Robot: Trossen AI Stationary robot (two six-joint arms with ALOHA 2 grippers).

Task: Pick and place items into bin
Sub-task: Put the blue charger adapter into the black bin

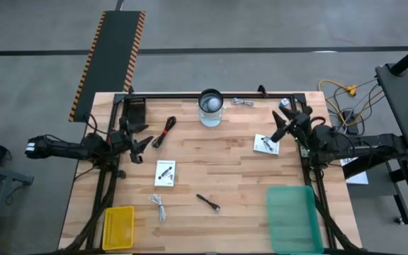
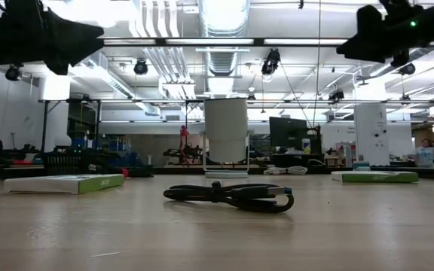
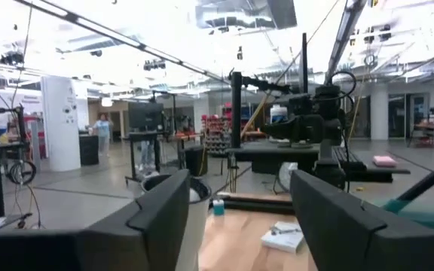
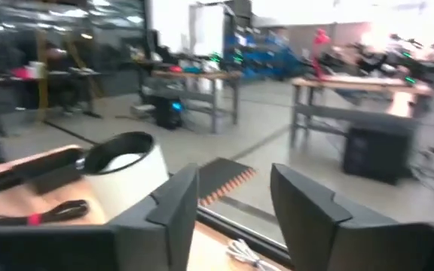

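Note:
Both grippers hang above the wooden table and hold nothing. My left gripper is open at the table's left side, beside a black cable with a red band. My right gripper is open at the right side, over the edge of a white packet. Flat on the table lie a second white packet, a short white cable and a small bundled black cable. A green bin stands at the near right.
A white round container with a dark rim stands at the far middle. A yellow bin sits at the near left corner. A black frame rail runs along the far edge. Bare wood lies in the table's middle.

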